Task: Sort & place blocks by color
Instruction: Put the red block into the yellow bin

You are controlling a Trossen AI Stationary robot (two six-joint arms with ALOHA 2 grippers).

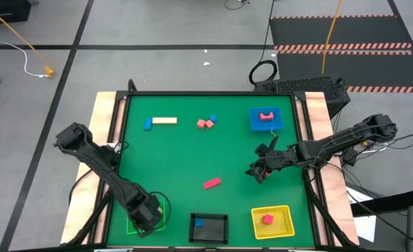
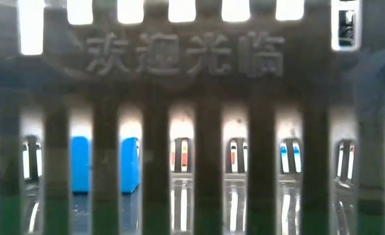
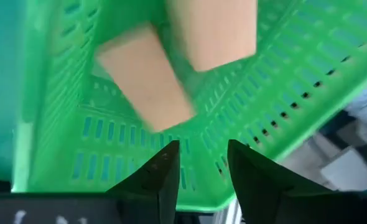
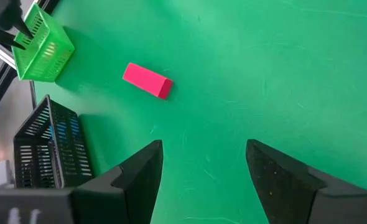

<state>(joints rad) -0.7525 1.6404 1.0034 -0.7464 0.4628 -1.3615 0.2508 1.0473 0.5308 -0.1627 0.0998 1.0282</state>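
Note:
My left gripper (image 3: 202, 168) is open over the green mesh tray (image 1: 133, 225) at the table's near left corner. Two tan blocks (image 3: 147, 78) (image 3: 214, 31) lie inside it, beyond the fingertips. My right gripper (image 4: 203, 163) (image 1: 257, 170) is open above the right half of the green table and holds nothing. A red bar (image 1: 211, 183) (image 4: 147, 81) lies flat on the table to its left. Near the far edge lie a blue block (image 1: 148, 124), a tan bar (image 1: 164, 120), red blocks (image 1: 205, 123) and a small blue block (image 1: 213, 119).
A black mesh tray (image 1: 192, 227) with a blue block (image 1: 199, 223) (image 2: 104, 163) stands at the near edge and fills the low view. A yellow tray (image 1: 285, 220) holds a red block (image 1: 268, 219). A flat blue square tray (image 1: 276, 122) holds a red block (image 1: 266, 115).

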